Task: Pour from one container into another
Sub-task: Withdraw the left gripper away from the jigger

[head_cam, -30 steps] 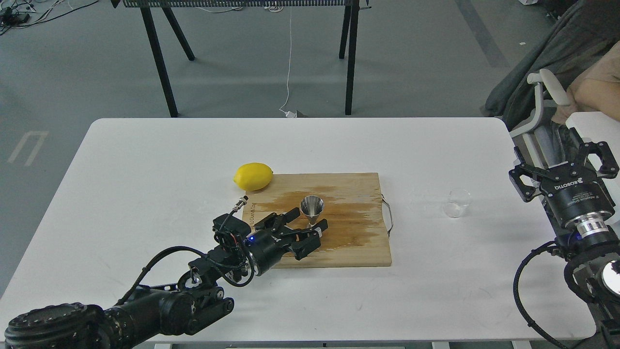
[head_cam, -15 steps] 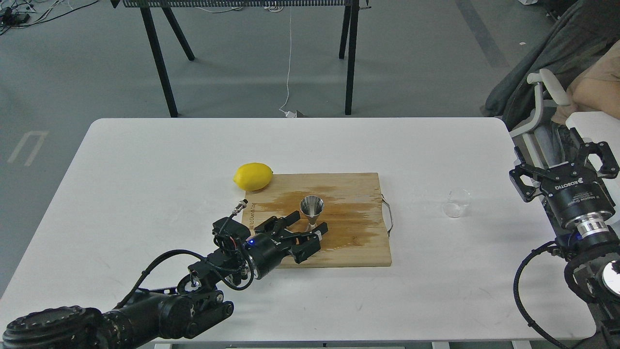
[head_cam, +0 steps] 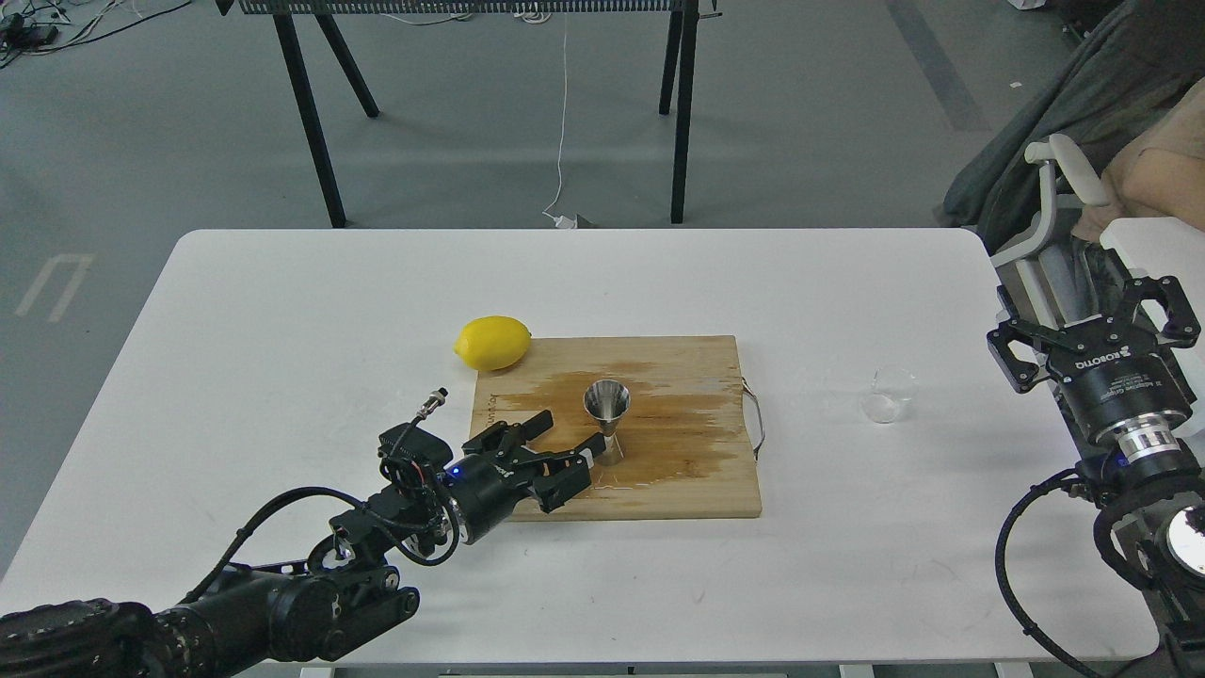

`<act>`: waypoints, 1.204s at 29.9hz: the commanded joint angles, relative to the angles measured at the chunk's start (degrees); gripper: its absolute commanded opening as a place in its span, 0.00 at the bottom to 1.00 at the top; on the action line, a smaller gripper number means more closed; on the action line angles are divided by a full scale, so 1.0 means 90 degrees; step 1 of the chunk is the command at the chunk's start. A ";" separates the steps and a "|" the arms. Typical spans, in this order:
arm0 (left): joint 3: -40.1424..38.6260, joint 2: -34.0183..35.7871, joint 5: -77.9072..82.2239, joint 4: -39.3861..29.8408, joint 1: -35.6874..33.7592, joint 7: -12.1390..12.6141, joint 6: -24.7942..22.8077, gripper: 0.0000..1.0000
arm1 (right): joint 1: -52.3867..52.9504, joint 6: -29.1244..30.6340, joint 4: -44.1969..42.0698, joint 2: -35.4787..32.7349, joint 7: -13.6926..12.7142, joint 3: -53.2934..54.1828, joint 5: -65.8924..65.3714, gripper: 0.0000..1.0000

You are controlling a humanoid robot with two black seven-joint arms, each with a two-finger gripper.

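The steel hourglass jigger (head_cam: 607, 418) stands upright in the middle of the wooden cutting board (head_cam: 678, 471). My left gripper (head_cam: 570, 433) is open just to the jigger's left, low over the board, with nothing between its fingers. The small clear glass cup (head_cam: 888, 395) stands alone on the white table to the right of the board. My right gripper (head_cam: 1092, 315) is open at the table's right edge, to the right of the cup and apart from it.
A yellow lemon (head_cam: 492, 342) lies on the table (head_cam: 282, 330) at the board's far left corner. The board has a wire handle (head_cam: 756, 419) on its right side. A chair and a person's arm (head_cam: 1153, 169) are at the far right.
My left gripper has drawn back to the left and toward me, away from the jigger, which stays upright on the board. The right arm has barely moved.
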 commanded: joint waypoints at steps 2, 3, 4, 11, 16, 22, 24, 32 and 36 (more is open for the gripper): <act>-0.0029 0.0219 0.0000 -0.0310 0.0126 0.0000 0.0000 0.94 | 0.0000 0.0000 -0.0002 0.0001 0.0001 0.0007 0.0000 0.99; -0.0049 0.0336 -0.0009 -0.0427 0.0145 0.0000 0.0000 0.94 | 0.0000 0.0000 0.0008 0.0001 -0.0009 0.0017 0.0000 0.99; -0.0068 0.0463 -0.0010 -0.0573 0.0155 0.0000 0.0000 0.94 | 0.0000 0.0000 0.0008 -0.0018 0.0001 0.0017 0.0000 0.99; -0.0449 0.1605 -0.0467 -0.1911 0.0243 0.0000 0.0000 0.94 | 0.0000 0.0000 0.0008 0.0001 -0.0009 0.0017 0.0010 0.99; -0.1150 0.2610 -0.1521 -0.2702 0.0204 0.0000 -0.0988 0.94 | 0.0000 0.0000 0.0018 0.0001 -0.0009 0.0017 0.0010 0.99; -0.3034 0.3208 -0.2703 -0.2870 0.0214 0.0000 -0.3809 0.94 | 0.0010 0.0000 0.0028 0.0001 -0.0009 -0.0051 0.0010 0.99; -0.3679 0.3257 -0.3181 -0.2763 0.0214 0.0000 -0.4961 0.94 | 0.0010 0.0000 0.0037 0.0011 -0.0009 -0.0071 0.0010 0.99; -0.4258 0.3589 -0.4794 -0.1475 0.0185 0.0000 -0.6222 0.94 | 0.0010 0.0000 0.0037 0.0030 -0.0019 -0.0110 0.0010 0.99; -0.4316 0.3569 -0.5320 -0.0742 0.0175 0.0000 -0.6222 0.95 | 0.0010 0.0000 0.0037 0.0118 -0.0058 -0.0129 0.0010 0.99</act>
